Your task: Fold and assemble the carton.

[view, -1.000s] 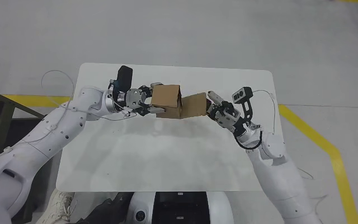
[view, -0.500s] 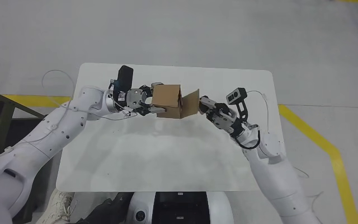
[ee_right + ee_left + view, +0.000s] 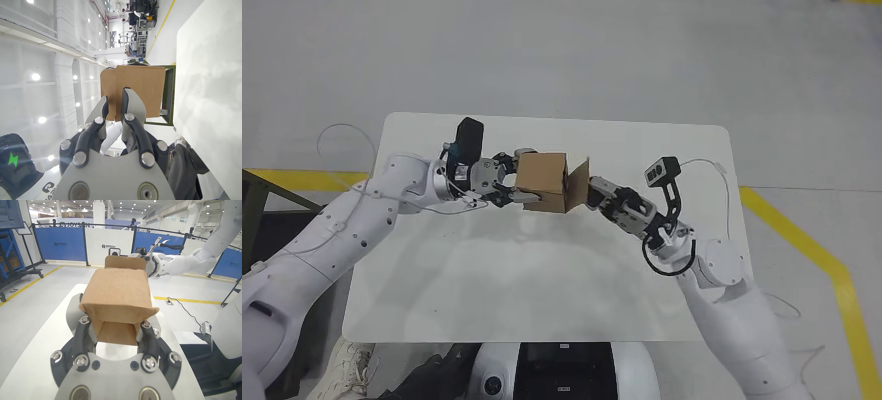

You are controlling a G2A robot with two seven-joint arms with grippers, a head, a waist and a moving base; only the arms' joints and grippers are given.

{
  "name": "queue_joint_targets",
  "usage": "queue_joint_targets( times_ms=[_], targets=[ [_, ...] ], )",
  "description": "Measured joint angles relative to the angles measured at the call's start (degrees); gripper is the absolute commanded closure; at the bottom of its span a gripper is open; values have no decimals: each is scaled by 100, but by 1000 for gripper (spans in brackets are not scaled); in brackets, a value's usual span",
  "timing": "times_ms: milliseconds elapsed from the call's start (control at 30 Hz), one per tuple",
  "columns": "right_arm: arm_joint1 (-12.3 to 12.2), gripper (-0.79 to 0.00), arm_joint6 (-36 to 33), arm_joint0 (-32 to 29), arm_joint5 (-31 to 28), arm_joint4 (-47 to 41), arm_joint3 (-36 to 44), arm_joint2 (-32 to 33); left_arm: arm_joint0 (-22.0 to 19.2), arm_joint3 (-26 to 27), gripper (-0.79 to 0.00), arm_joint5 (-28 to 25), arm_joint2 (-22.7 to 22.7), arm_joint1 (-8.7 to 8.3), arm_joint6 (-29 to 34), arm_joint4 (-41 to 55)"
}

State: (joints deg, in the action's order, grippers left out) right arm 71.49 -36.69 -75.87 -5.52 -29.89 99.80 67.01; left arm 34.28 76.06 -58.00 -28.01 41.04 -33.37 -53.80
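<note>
Both ends of the carton (image 3: 542, 180) are blocked: the left gripper (image 3: 513, 185) clamps its left end, and the right gripper (image 3: 594, 190) has its jaws closing on the flap (image 3: 579, 178) at its right. A hand could pass over bare bench (image 3: 542, 290) on the robot's side of the carton, or beyond its far side.

Over the table (image 3: 542, 290), the carton (image 3: 542, 181) between left claw (image 3: 512, 183) and right claw (image 3: 595, 190).

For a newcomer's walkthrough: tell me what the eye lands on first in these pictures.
The brown carton stands out at once, held between both arms over the far part of the white table. The left gripper clamps one open end. The right gripper is closing on the flap that sticks out at the other end.
</note>
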Motion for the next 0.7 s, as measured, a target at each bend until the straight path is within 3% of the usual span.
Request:
queue_joint_targets(
  times_ms=[300, 700],
  targets=[
    [-17, -228, 261, -33, 190, 650, 214, -79, 21, -6, 0, 0, -64, 22, 167, 7],
    [-22, -231, 471, -74, 259, 1088, 416, -164, 97, 27, 0, 0, -233, 81, 457, -102]
  ],
)
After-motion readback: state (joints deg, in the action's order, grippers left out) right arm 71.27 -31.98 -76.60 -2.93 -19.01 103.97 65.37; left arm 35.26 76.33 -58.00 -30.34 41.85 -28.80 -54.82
